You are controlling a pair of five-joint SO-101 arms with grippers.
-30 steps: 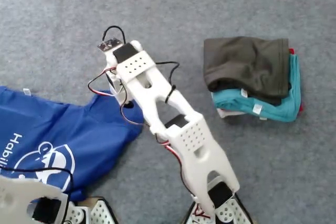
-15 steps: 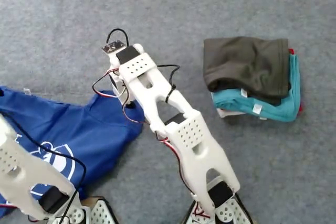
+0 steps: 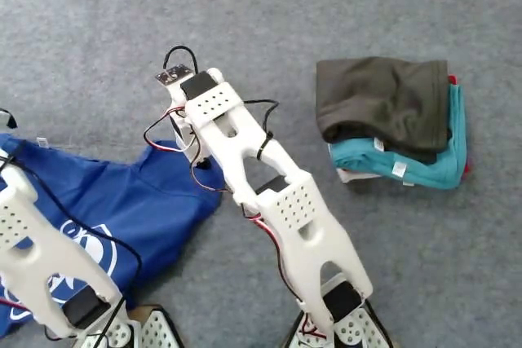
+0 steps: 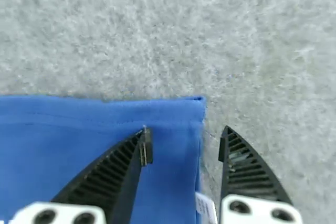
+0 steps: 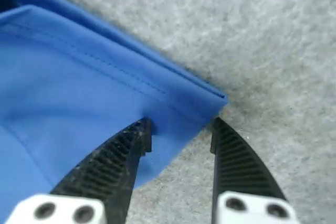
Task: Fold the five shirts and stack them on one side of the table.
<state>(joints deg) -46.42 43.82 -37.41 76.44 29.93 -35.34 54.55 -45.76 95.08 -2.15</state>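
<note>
left claw (image 4: 185,142) and right claw (image 5: 181,129) are both apart, each over a corner of the blue shirt (image 3: 139,201). the pile (image 3: 383,107) sits right.

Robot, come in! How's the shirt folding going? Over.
Left gripper and right gripper open, each at a corner of the blue cloth shirt. Stack of folded shirts lies apart.

The high camera looks steeply down on the worktop (image 3: 367,14) from above its near side, wide enough to take in the far edge. The wrist cameras sit just behind the left end effector (image 4: 185,141) and the right end effector (image 5: 181,128), facing down, very close to the worktop. All three views share the blue shirt (image 3: 139,201).
</note>
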